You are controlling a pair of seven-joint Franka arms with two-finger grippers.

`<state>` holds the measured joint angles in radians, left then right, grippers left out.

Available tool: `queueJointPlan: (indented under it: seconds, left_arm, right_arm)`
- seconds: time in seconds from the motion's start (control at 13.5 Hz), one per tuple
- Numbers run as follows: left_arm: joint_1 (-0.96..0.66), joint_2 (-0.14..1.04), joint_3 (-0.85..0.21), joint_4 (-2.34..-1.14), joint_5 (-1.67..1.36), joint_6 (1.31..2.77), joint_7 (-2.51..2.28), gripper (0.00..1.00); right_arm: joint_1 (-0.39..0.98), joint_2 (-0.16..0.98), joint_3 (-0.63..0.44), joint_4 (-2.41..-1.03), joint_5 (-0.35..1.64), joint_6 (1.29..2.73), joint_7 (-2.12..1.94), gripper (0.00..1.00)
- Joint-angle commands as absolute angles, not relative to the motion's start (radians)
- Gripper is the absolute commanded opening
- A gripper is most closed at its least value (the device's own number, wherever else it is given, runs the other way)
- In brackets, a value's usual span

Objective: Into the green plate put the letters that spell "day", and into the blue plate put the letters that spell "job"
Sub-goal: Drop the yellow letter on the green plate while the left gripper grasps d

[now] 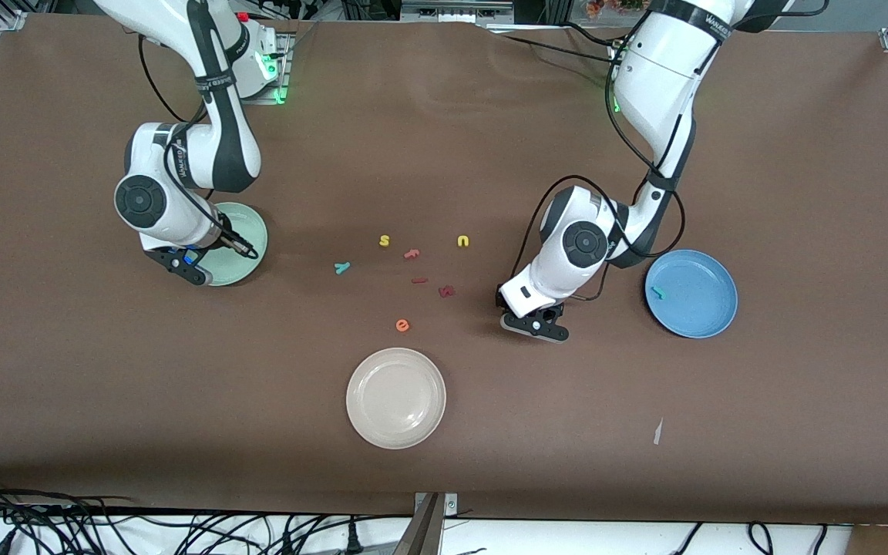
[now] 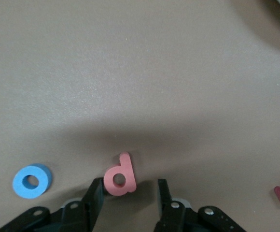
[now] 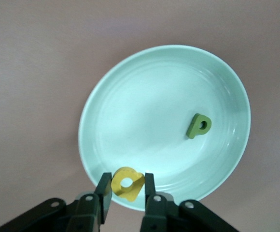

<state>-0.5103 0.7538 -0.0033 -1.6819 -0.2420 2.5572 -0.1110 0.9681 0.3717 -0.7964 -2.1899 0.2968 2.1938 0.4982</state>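
**Brown bench with three plates and scattered foam letters**

A wide bench (image 1: 444,116) covered in matte brown material carries everything. A round pale mint-green plate (image 1: 247,231) sits toward the right arm's end. A round medium-blue plate (image 1: 702,297) sits toward the left arm's end. A round cream-white plate (image 1: 395,398) lies nearest the front camera.

Between the green and blue plates, small foam letters lie flat on the bench: a teal "y" (image 1: 342,267), a yellow "s" (image 1: 384,240), a pink "f" (image 1: 412,253), a yellow "u" (image 1: 463,241), an orange "e" (image 1: 402,325), and two dark red pieces (image 1: 446,291). A blue ring "o" (image 2: 32,181) and a salmon-pink "d" (image 2: 120,176) lie near each other.
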Motion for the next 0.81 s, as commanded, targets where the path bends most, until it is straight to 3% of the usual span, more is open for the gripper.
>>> queueJointPlan:
  seconds: [0.0,0.3,0.44,0.74]
  left_arm:
    - [-0.526,0.775,0.009,-1.658,-0.285,2.563,-0.107,0.53]
    - [-0.526,0.781,0.011,-1.657,-0.284,2.563,-0.104,0.42]
    - [-0.526,0.781,0.012,-1.657,-0.284,2.583,-0.103,0.29]
    - [-0.526,0.787,0.012,-1.658,-0.282,2.586,-0.097,0.15]
  right_arm:
    - [0.980,0.367,-0.805,-2.220,0.331,2.212,0.468,1.00]
    - [0.992,0.364,-0.799,-2.191,0.331,2.200,0.520,1.00]
    - [1.015,0.376,-0.775,-2.139,0.330,2.191,0.602,1.00]
    - [1.022,0.480,-0.674,-1.996,0.337,2.206,0.895,0.99]
